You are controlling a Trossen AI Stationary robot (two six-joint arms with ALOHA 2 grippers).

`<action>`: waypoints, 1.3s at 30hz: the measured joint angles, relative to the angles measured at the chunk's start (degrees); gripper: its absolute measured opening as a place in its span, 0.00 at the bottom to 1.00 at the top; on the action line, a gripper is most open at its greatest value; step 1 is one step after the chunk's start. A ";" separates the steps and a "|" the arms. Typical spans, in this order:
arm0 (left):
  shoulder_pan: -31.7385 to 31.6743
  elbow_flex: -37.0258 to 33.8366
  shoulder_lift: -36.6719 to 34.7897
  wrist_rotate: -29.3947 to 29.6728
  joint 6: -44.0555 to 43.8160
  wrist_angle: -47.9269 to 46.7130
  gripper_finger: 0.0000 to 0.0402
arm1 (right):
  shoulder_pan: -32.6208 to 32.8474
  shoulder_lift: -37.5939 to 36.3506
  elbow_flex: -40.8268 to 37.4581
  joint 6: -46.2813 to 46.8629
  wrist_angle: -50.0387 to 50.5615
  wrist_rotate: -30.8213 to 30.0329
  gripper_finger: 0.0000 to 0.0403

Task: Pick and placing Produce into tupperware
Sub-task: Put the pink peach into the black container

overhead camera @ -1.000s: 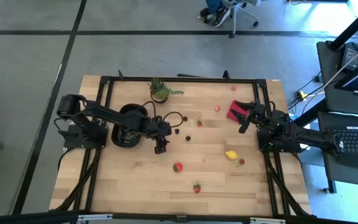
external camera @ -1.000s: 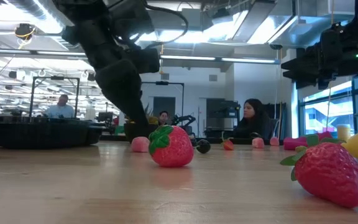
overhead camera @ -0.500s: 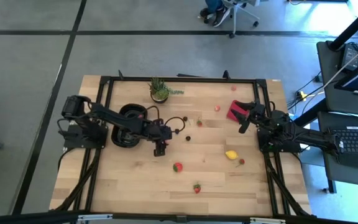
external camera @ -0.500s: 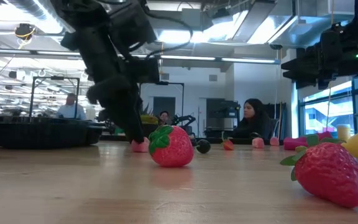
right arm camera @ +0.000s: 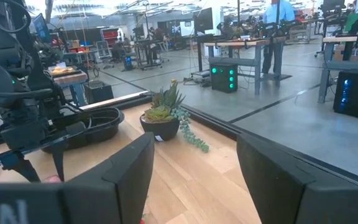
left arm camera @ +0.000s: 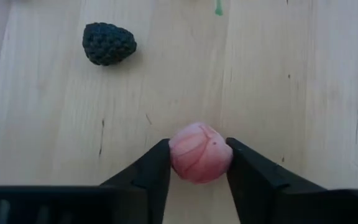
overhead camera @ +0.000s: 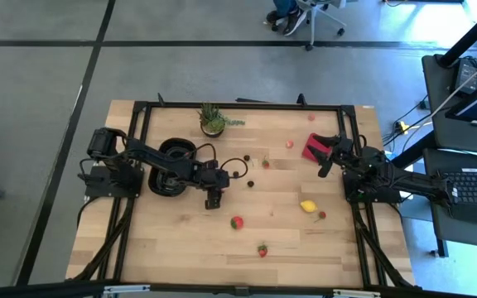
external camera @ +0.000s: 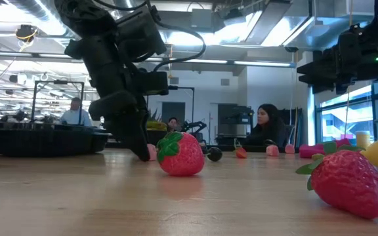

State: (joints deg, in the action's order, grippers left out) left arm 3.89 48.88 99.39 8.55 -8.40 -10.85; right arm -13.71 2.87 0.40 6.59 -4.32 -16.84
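My left gripper (overhead camera: 213, 199) is down on the table right of the black tupperware (overhead camera: 170, 167), shut on a small pink berry (left arm camera: 199, 152). In the low view its fingers (external camera: 140, 152) stand beside that berry (external camera: 151, 153). A dark berry (left arm camera: 109, 43) lies just beyond. Two strawberries (overhead camera: 236, 222) (overhead camera: 262, 249), a yellow lemon (overhead camera: 307, 206) and more small berries (overhead camera: 251, 183) lie scattered on the wood. My right gripper (overhead camera: 325, 164) waits open above the table's right side, near the flat red square (overhead camera: 312, 147). My left gripper pinches the pink berry between its two fingers, one on each side (left arm camera: 173, 158) of it. The fingers come from above, slanting down. The berry sits on the table between them.
A small potted plant (overhead camera: 213, 121) stands at the far edge beyond the tupperware. The tupperware (external camera: 41, 139) sits low on the left in the low view. Bare wood lies along the near edge (overhead camera: 180, 248). People sit at desks in the room behind.
My left arm has sunk lower over the pink berry and tipped, bringing its fingers down to the table around it. The berry and the other produce have stayed where they were.
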 joint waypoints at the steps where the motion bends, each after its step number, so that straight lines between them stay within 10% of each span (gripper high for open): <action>1: -0.01 0.00 0.00 0.10 0.00 -0.02 0.31 | 0.00 0.00 0.00 0.00 0.00 0.00 0.58; 10: -0.14 -0.09 -4.64 0.99 -0.45 -6.29 0.18 | 0.01 0.00 0.00 -0.02 -0.03 0.00 0.58; 21: -5.38 -0.06 -27.56 19.23 -20.66 -31.33 0.18 | 0.00 0.00 0.00 -1.05 -0.11 0.00 0.58; 28: -12.87 -0.04 -31.43 16.69 -46.12 -45.91 0.21 | 0.00 0.00 0.00 -0.95 -0.13 0.00 0.58; 39: -22.51 -0.07 -25.08 11.20 -48.04 -47.43 0.21 | 0.00 0.00 0.00 -0.87 -0.13 0.00 0.58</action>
State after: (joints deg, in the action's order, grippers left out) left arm -18.62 48.82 74.31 19.75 -56.45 -58.28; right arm -13.72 2.87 0.40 5.72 -4.45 -16.84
